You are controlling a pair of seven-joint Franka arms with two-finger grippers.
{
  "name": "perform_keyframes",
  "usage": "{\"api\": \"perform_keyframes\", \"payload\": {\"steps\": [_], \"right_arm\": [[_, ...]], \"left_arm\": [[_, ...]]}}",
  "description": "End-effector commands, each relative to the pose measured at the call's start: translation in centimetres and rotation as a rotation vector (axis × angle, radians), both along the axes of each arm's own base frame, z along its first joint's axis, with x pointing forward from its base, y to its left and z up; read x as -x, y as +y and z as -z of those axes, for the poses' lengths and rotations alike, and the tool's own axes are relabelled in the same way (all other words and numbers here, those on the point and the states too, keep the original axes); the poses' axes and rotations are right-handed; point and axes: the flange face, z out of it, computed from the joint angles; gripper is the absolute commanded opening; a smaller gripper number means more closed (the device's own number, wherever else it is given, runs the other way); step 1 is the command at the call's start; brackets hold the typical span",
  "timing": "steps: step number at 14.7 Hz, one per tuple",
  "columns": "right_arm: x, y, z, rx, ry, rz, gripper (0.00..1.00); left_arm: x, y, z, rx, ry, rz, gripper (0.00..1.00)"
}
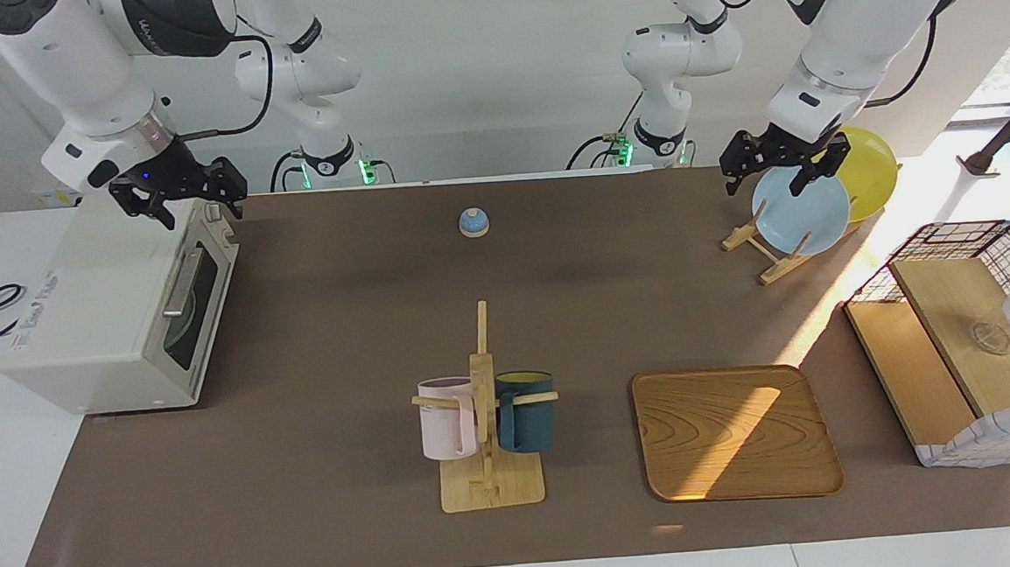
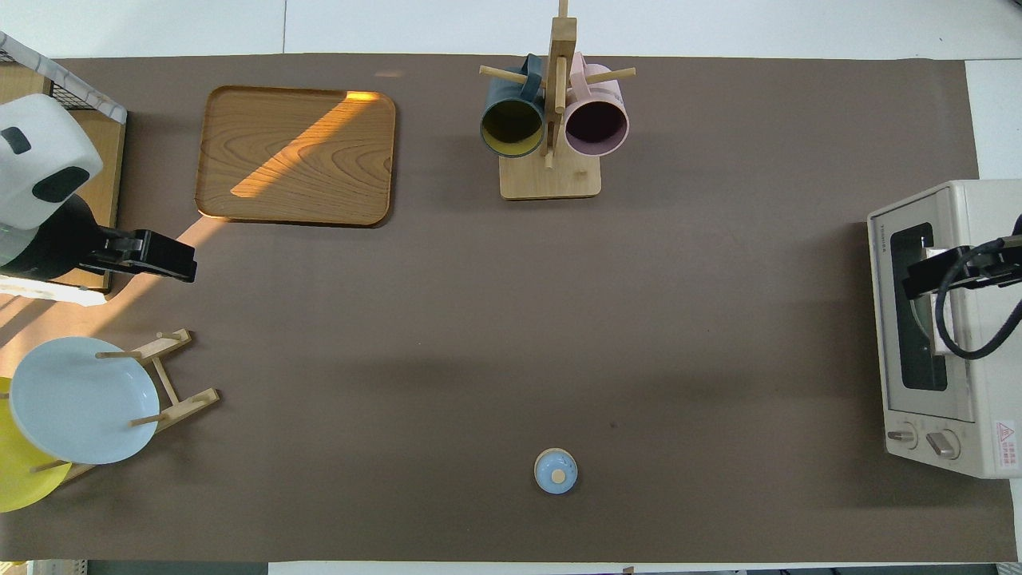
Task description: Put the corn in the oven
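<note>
Right gripper [image 1: 201, 213]: fingers apart, holding nothing, up in the air over the top front edge of the oven [image 1: 103, 308]. Left gripper [image 1: 765, 187]: fingers apart too, empty, hanging off to the side of the blue plate [image 1: 803, 213] in its wooden rack [image 1: 767, 259], with a yellow plate [image 1: 873, 171] just beside. Oven at the right arm's end of the table, dark glass door shut. Corn in neither view; cannot tell where it lies. Between the arms, near the robots, a small blue bell [image 1: 473, 222]. Farther out, a mug tree [image 1: 486, 425] with a pink and a dark blue mug, a wooden tray [image 1: 736, 432] beside it, and a wire basket [image 1: 963, 242] at the left arm's end.
</note>
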Motion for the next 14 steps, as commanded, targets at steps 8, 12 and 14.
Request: {"api": "perform_keyframes", "payload": {"steps": [8, 12, 14], "right_arm": [[-0.19, -1.3, -0.79, 0.009, -0.006, 0.034, 1.0], [-0.18, -1.45, -0.79, 0.007, -0.006, 0.034, 1.0], [-0.19, -1.37, -0.79, 0.008, -0.006, 0.034, 1.0]], "left_arm": [[0.75, 0.52, -0.15, 0.012, -0.009, -0.002, 1.0], [0.75, 0.52, -0.15, 0.012, -0.009, -0.002, 1.0], [0.75, 0.52, -0.15, 0.012, -0.009, -0.002, 1.0]]}}
